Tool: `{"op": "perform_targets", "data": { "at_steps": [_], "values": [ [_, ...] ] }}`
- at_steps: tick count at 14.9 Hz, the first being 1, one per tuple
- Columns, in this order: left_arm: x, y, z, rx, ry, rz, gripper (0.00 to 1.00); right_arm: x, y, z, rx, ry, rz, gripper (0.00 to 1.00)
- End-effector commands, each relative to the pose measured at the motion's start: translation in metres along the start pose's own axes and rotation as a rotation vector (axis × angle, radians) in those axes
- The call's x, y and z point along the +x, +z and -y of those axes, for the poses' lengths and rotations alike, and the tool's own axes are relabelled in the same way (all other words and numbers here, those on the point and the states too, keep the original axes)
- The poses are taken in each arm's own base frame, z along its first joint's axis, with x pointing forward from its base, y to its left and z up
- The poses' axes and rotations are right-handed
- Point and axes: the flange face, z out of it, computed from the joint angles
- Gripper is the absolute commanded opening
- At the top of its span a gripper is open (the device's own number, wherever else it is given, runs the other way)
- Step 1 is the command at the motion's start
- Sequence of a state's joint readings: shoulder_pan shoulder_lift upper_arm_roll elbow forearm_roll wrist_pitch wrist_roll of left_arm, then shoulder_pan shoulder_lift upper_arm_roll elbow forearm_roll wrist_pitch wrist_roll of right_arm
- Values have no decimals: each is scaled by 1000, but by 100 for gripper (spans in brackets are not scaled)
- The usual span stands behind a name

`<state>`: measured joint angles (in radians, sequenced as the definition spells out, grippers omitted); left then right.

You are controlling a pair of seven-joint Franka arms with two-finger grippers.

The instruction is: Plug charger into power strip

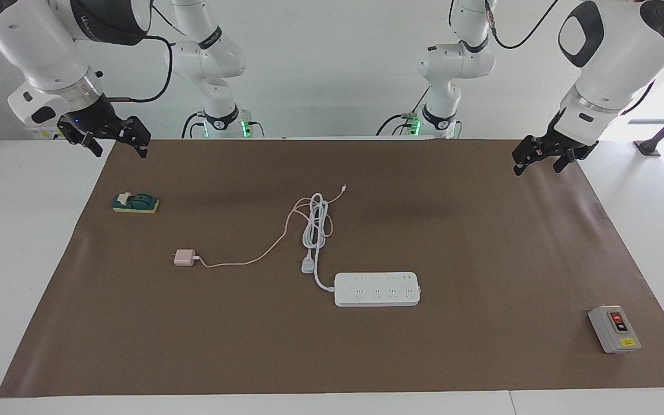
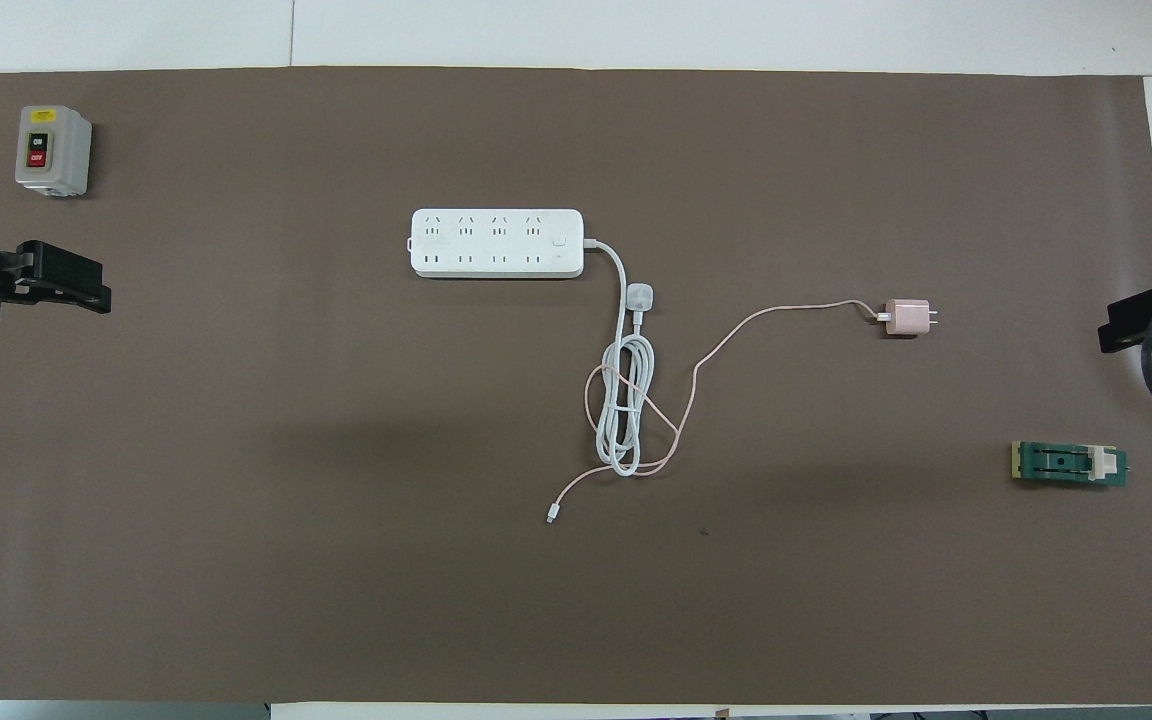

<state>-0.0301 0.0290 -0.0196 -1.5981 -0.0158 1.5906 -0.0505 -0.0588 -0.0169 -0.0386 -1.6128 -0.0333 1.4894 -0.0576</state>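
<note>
The charger (image 1: 184, 257) (image 2: 904, 317), a small pale pink cube with metal prongs, lies on the brown mat toward the right arm's end. Its thin pink cable (image 1: 251, 259) (image 2: 736, 330) runs to the middle and loops through the coiled white cord (image 1: 316, 225) (image 2: 621, 410). The power strip (image 1: 377, 289) (image 2: 496, 243), a flat white bar with two rows of sockets, lies mid-table, farther from the robots than the coil. My right gripper (image 1: 120, 151) (image 2: 1121, 335) hangs open over the mat's edge at its own end. My left gripper (image 1: 537, 169) (image 2: 86, 285) hangs open over the opposite edge. Both are empty.
The strip's white round plug (image 1: 308, 265) (image 2: 639, 296) rests beside the strip. A grey box with red and black buttons (image 1: 614, 328) (image 2: 53, 150) stands toward the left arm's end. A green part on a yellow base (image 1: 135, 203) (image 2: 1069, 464) lies below the right gripper.
</note>
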Motion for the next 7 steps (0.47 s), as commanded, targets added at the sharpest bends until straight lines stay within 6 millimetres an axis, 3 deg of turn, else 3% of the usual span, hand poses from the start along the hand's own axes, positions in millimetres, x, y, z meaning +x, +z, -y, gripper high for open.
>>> {"op": "perform_targets", "data": {
  "at_steps": [1,7],
  "values": [
    [4,-6,3,13,4,-5,100,3,-3,-1,-18,6,-10,100],
    [4,-11,2,13,10,-16,100,1,-3,1,-25,2,-7,100]
  ]
}}
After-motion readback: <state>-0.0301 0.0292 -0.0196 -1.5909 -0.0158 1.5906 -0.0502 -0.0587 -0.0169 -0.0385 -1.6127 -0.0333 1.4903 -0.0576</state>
